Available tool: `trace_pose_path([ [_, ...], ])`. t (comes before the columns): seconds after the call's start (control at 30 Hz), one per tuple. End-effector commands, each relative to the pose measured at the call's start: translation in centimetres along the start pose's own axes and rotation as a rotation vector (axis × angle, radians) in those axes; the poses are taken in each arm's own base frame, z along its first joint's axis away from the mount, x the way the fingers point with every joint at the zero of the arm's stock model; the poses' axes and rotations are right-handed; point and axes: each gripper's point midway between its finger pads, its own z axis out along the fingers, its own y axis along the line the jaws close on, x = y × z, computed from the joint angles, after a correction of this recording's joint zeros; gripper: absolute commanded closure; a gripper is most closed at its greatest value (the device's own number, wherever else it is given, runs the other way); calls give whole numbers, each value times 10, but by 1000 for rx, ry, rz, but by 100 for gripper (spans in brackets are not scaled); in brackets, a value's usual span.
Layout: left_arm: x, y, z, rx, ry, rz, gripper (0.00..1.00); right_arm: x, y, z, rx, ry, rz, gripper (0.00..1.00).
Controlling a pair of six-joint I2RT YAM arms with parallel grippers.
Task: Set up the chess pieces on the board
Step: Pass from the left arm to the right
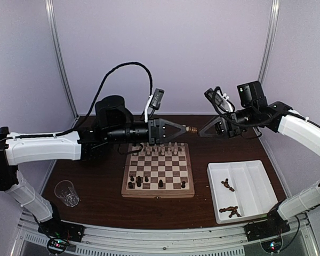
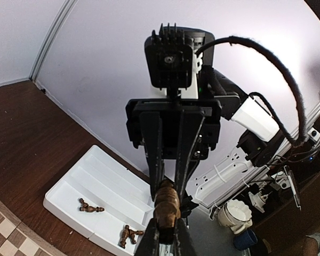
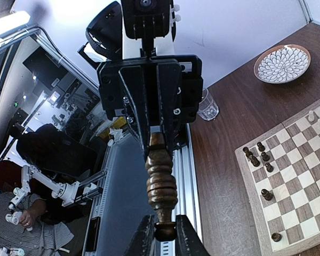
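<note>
Centre frame, above the far edge of the board (image 1: pixel 158 193): the jaws of the left arm (image 1: pixel 48 146) are clamped on one end of a dark chess piece (image 1: pixel 192 129). The jaws of the right arm (image 1: pixel 304 130) crowd the other end, and I can't tell if they're gripping. If the left lets go early, it drops among the standing pieces (image 1: pixel 161 183).

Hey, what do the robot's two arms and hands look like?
The left arm and right arm have white shells and black joints. The left hand and right hand are black, each with two slim tapering fingers. A black braided cable loops from the left arm.
</note>
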Motion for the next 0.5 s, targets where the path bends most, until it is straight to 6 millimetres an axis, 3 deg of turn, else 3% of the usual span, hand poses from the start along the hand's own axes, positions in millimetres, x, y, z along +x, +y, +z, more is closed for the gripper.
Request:
trace_pose_path([
  [0.0, -6, -2, 1, 21, -30, 10, 100, 0, 2, -1, 8, -7, -30, 88],
  [0.3, -4, 4, -2, -40, 1, 24, 100, 4, -4, -15, 64, -8, -49, 97],
  [0.47, 5, 21, -12, -187, 99, 56, 100, 30, -27, -40, 206, 67, -66, 99],
])
